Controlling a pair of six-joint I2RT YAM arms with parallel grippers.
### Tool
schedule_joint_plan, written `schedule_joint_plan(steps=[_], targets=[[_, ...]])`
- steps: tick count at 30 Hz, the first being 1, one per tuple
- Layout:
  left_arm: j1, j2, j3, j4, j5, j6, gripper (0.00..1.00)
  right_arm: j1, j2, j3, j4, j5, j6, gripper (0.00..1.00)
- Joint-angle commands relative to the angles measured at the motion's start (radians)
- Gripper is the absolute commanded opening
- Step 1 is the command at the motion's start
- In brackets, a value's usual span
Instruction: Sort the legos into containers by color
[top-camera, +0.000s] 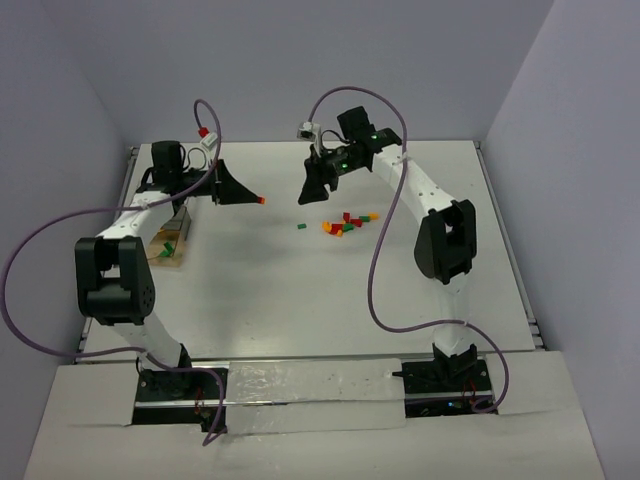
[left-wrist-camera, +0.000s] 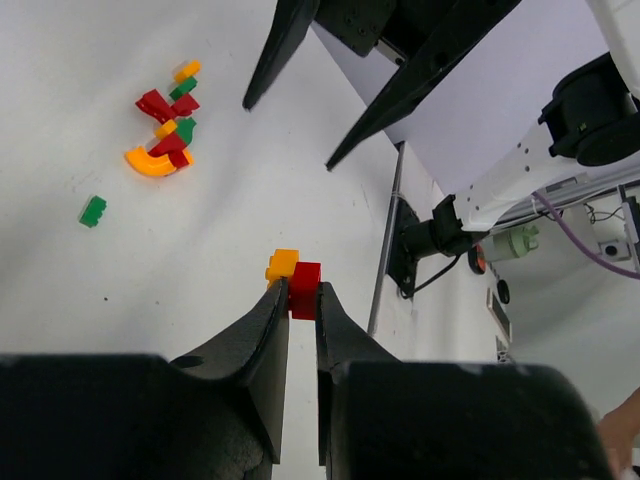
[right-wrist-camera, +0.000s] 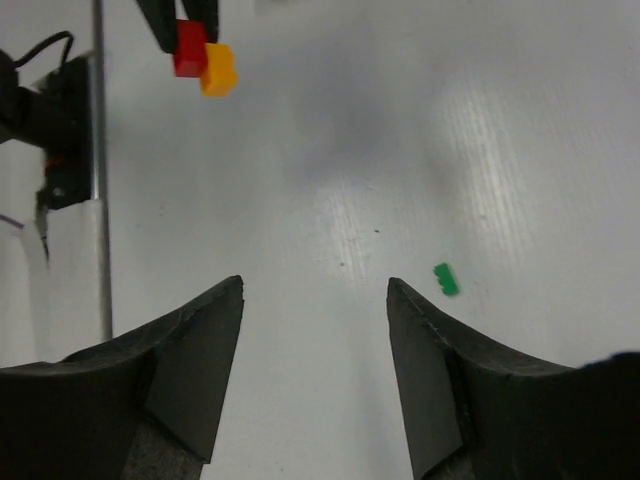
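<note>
The flat white table (top-camera: 300, 300) carried everything. The white-and-black left arm (top-camera: 120, 280) bent toward the far left, and the matching right arm (top-camera: 445, 240) reached toward the far middle. A row of clear, shallow plastic trays (top-camera: 158, 256) with a tan-brown base lay at the table's left side, just beside the left arm. A few small green pieces (top-camera: 168, 247) sat inside it, though which compartment held them could not be told.

The black left gripper (left-wrist-camera: 302, 305) hung above the table between the trays and the loose bricks. Its jaws were clenched almost together on a small red plastic brick (left-wrist-camera: 305, 290), pinched at the very fingertips. A small orange-yellow brick (left-wrist-camera: 282, 264) clung to the red one's outer side and stuck out past the fingers, untouched by them.

The black right gripper (right-wrist-camera: 314, 290) faced it from nearby with its jaws spread wide; it grasped nothing and touched nothing. Its wrist view showed bare table between its fingers (right-wrist-camera: 190, 370).

A loose heap of red, green and orange-yellow bricks (top-camera: 345, 225) lay on the table just right of the right gripper; a curved orange piece (left-wrist-camera: 150, 163) sat at the heap's edge. One tiny green brick (right-wrist-camera: 446, 279) lay alone, apart from the heap, near the right gripper's fingers but not touching them.
</note>
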Motion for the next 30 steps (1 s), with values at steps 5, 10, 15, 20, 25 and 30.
schedule_joint_plan(steps=[5, 10, 15, 20, 25, 30], targets=[[-0.049, -0.087, 0.01, 0.063, 0.037, 0.117, 0.0, 0.025, -0.038, 0.02, 0.006, -0.216, 0.102, 0.53], [-0.081, -0.109, -0.008, 0.114, 0.026, 0.103, 0.0, 0.031, -0.036, 0.017, 0.085, -0.266, 0.204, 0.53], [-0.103, -0.107, -0.004, 0.144, 0.032, 0.064, 0.0, 0.039, -0.029, 0.017, 0.119, -0.296, 0.242, 0.53], [-0.112, -0.097, 0.006, 0.151, 0.041, 0.036, 0.0, 0.046, -0.04, 0.016, 0.137, -0.307, 0.25, 0.54], [-0.123, -0.089, 0.015, 0.176, 0.051, -0.002, 0.0, 0.052, -0.041, 0.019, 0.137, -0.306, 0.245, 0.53], [-0.129, -0.081, 0.018, 0.204, 0.055, -0.035, 0.0, 0.057, -0.038, 0.025, 0.138, -0.301, 0.243, 0.51]])
